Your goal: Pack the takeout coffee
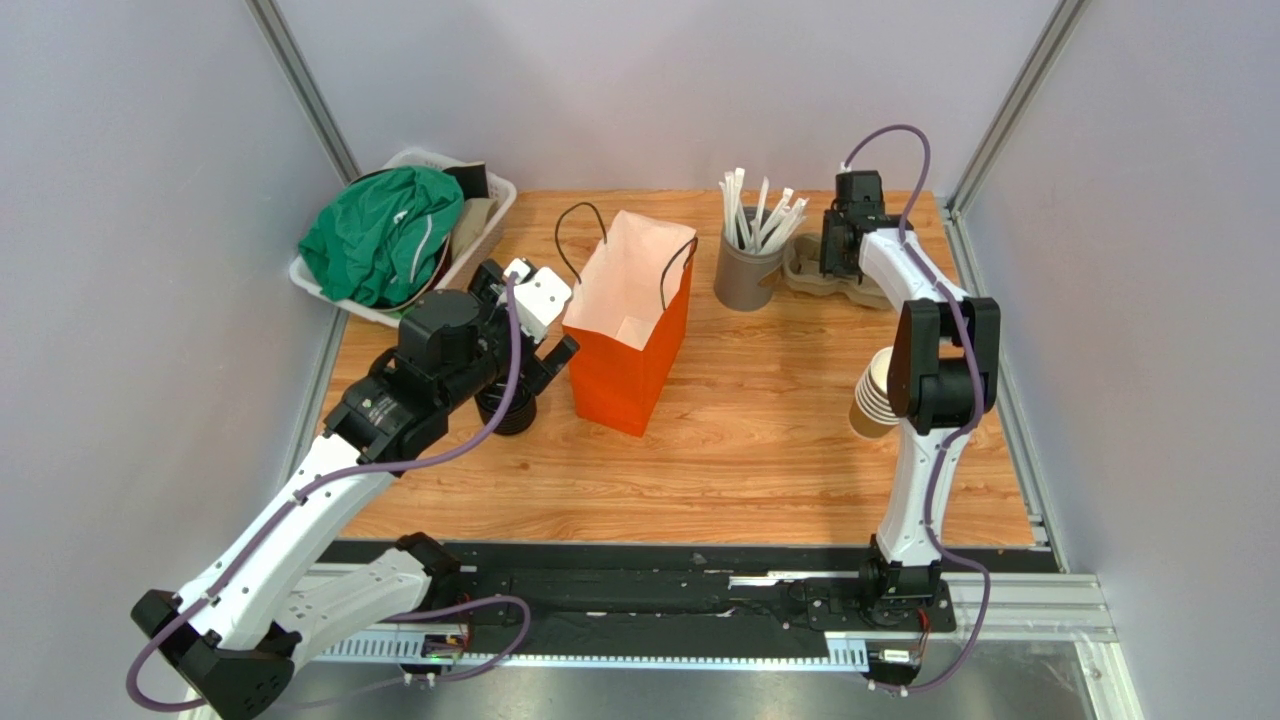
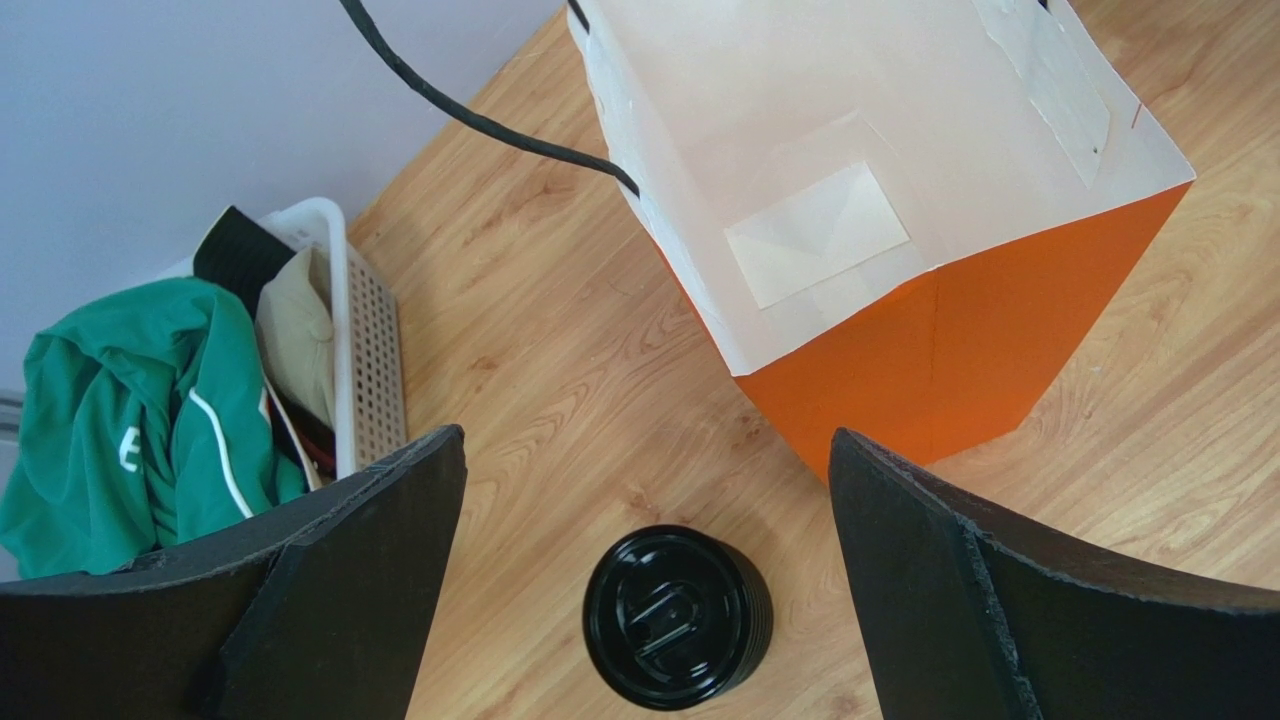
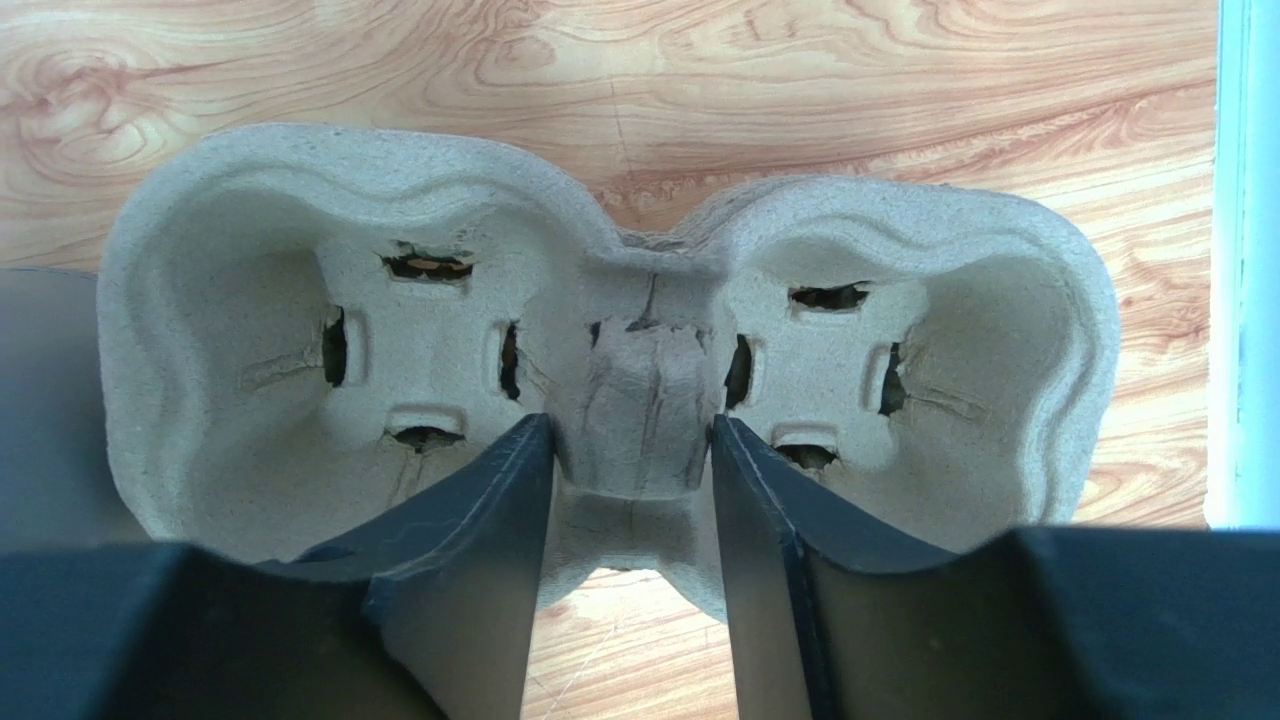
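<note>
A round black lid sits on the wooden table, on top of a short black ribbed stack. My left gripper hangs above it, wide open, with a finger on either side and nothing held. The orange paper bag stands open just beyond, white inside. At the back right, my right gripper is shut on the middle ridge of a pulp cup carrier, which has two empty wells. No single cup of takeout coffee is in view.
A grey cup of white straws stands left of the carrier. A stack of tan cups lies by the right arm. A white basket holding a green garment occupies the back left corner.
</note>
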`<state>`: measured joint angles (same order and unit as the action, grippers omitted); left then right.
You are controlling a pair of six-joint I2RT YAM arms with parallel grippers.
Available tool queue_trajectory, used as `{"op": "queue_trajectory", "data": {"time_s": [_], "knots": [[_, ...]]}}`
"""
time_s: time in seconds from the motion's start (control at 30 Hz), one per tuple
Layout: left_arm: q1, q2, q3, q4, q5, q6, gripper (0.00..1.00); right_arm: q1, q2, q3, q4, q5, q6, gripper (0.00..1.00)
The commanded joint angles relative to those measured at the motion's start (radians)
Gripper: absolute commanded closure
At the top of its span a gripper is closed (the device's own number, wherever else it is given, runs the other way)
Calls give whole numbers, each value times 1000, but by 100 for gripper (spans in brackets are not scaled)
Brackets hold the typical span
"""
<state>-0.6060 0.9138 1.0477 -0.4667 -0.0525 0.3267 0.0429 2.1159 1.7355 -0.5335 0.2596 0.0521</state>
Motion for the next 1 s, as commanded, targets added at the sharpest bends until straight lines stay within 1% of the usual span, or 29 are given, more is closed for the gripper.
{"op": "queue_trajectory", "data": {"time_s": [0.0, 0.1, 0.13, 0.4, 0.8, 0.87, 0.93, 0.97], "knots": [[5, -4, -2, 45, 20, -20, 1, 6, -16, 10, 35, 36, 15, 59], [5, -1, -3, 46, 25, -20, 1, 8, -19, 1, 47, 47, 9, 68], [5, 0, -3, 46, 25, -20, 1, 9, -20, 1, 49, 52, 8, 69], [5, 7, -3, 46, 26, -18, 1, 23, -54, 6, 58, 96, -24, 71], [6, 8, 5, 37, 28, -23, 1, 28, -86, 24, 47, 104, -44, 70], [6, 8, 6, 36, 28, -23, 1, 29, -82, 25, 46, 112, -49, 67], [5, 8, 5, 37, 26, -23, 1, 29, -73, 30, 41, 119, -47, 59], [5, 7, 5, 36, 26, -23, 1, 31, -70, 29, 41, 121, -49, 60]]}}
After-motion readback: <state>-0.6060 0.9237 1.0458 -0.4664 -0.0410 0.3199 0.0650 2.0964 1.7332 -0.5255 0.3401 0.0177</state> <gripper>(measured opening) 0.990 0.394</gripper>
